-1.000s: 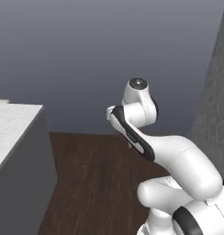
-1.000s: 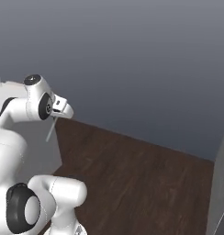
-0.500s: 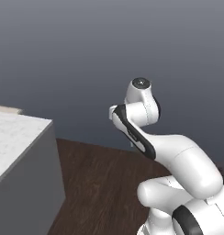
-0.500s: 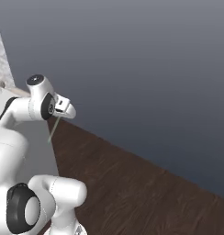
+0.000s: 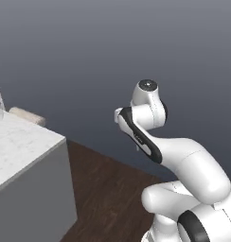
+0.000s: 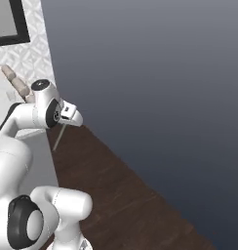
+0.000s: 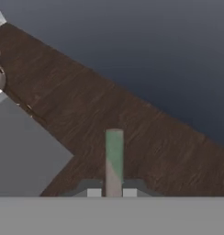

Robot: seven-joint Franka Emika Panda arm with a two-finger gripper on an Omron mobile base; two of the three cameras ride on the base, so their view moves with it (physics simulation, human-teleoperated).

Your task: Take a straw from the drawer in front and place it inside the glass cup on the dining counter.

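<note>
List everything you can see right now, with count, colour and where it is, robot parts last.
dining counter: one, white marble top with grey sides, lower left of the left base view.
stools: beige, number unclear; several seats show past the counter's far edge.
floor: one, dark brown wood, under the robot.
wall: one, patterned white, upper left of the right base view.
straw: one, pale with a greenish tint, sticking out from between the fingers.
arm: one, white with dark joints.
fingers: two, shut on the straw.
</note>
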